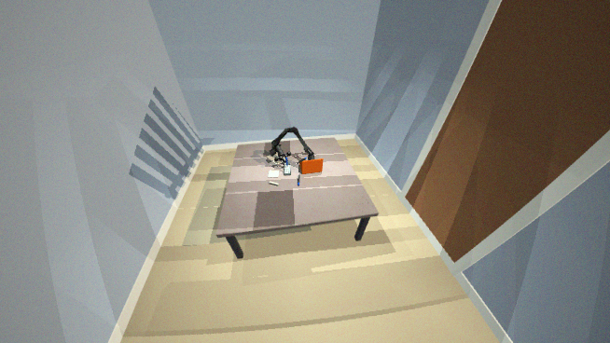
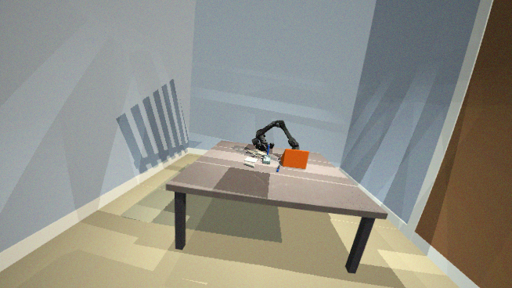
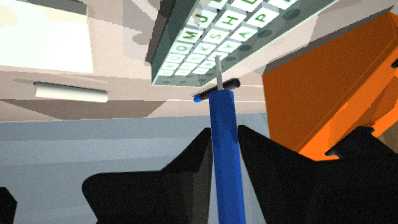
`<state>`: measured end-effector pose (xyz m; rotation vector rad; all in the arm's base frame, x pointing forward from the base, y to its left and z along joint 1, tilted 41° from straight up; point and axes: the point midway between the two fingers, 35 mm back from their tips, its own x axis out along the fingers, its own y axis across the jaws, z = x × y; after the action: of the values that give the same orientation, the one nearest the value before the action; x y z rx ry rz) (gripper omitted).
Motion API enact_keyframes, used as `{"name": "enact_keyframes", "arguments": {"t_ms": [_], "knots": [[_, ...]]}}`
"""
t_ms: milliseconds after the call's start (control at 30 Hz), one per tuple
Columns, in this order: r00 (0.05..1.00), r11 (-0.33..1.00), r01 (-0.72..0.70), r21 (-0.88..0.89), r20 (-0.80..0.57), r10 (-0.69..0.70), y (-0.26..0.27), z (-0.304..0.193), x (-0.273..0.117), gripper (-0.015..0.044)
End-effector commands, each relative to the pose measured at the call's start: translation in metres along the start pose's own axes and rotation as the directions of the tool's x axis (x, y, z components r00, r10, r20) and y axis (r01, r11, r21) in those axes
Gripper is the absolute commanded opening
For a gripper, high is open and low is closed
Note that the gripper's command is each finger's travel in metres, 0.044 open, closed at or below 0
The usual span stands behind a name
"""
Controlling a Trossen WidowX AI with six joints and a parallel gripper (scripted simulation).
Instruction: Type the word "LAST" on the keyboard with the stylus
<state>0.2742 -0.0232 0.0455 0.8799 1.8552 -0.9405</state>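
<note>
With its pale tip pointed at the keys for typing, one blue rod-shaped stylus (image 1: pixel 286 160) (image 2: pixel 268 149) (image 3: pixel 225 150), gripped in my black two-fingered hand (image 3: pixel 224 132); one pale green, white-keyed keyboard (image 1: pixel 287 171) (image 2: pixel 266 160) (image 3: pixel 220 37), on the tabletop (image 1: pixel 326 200) (image 2: pixel 313 192), left of the orange box (image 1: pixel 311 166) (image 2: pixel 296 159) (image 3: pixel 310 85).
</note>
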Motion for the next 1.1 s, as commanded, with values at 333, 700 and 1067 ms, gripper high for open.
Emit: {"name": "enact_keyframes", "arguments": {"t_ms": [333, 700, 1067], "knots": [[1.000, 1.000, 0.002, -0.007, 0.005, -0.002, 0.000, 0.006, 0.002, 0.0081], [1.000, 1.000, 0.002, -0.007, 0.005, -0.002, 0.000, 0.011, 0.005, 0.0081], [1.000, 1.000, 0.002, -0.006, 0.005, -0.002, 0.000, 0.014, 0.007, 0.0081]]}}
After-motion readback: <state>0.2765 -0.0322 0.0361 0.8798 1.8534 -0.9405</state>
